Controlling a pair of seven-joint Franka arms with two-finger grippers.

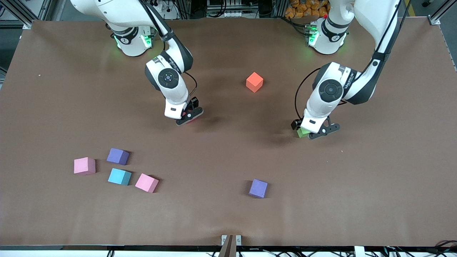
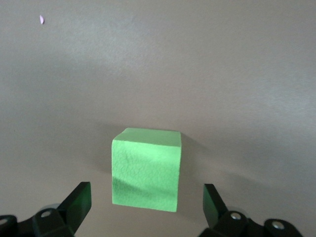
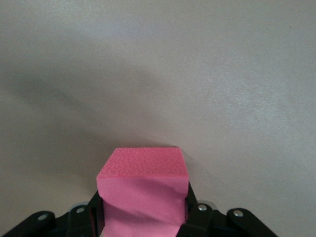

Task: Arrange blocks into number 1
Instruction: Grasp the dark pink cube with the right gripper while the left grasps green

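Observation:
My right gripper [image 1: 189,116] is down at the table surface, closing on a red block [image 3: 143,190]; the foam is between its fingers, and only a sliver of red [image 1: 188,116] shows in the front view. My left gripper [image 1: 314,134] is open, its fingers [image 2: 81,197] still above a green block [image 2: 145,168] without touching it. The green block [image 1: 302,132] rests on the table. An orange block [image 1: 254,81] sits between the two arms, closer to their bases.
Nearer the front camera, toward the right arm's end, lie a purple block [image 1: 117,156], a pink block [image 1: 84,165], a light blue block [image 1: 119,176] and a second pink block [image 1: 146,182]. Another purple block [image 1: 258,188] sits alone near the middle.

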